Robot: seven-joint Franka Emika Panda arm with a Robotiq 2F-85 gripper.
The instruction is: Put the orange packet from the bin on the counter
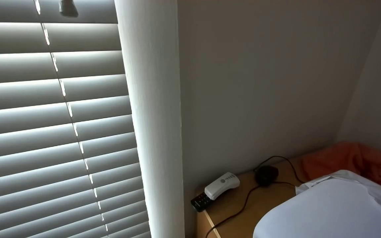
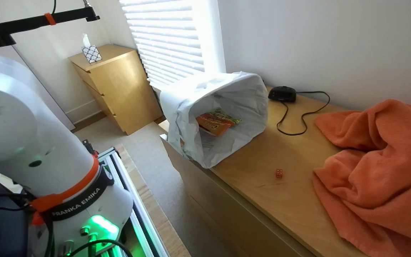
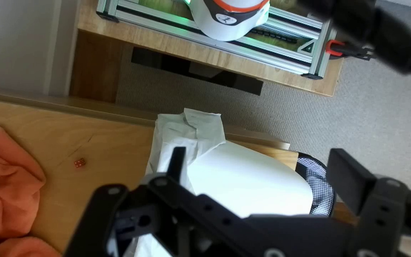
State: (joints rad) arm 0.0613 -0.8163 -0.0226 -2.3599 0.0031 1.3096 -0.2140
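A white bin lies on its side on the wooden counter [image 2: 262, 189], its lined mouth turned towards the orange cloth; it shows in both exterior views [image 2: 180, 100] [image 1: 326, 211]. The orange packet [image 2: 215, 124], with a green part at its far end, lies inside the bin near the mouth in an exterior view. The packet is hidden in the wrist view. My gripper [image 3: 260, 167] is open with nothing between its fingers. In the wrist view it hangs above the bin's white outer side [image 3: 248, 178]. The gripper is out of sight in both exterior views.
An orange cloth [image 2: 380, 171], a red die [image 2: 279, 173] and a black device with a cable [image 2: 282, 94] are on the counter. Remotes [image 1: 222, 185] lie by the wall. A black mesh container [image 3: 319, 185] stands beyond the bin's base. The counter edge runs beside the bin.
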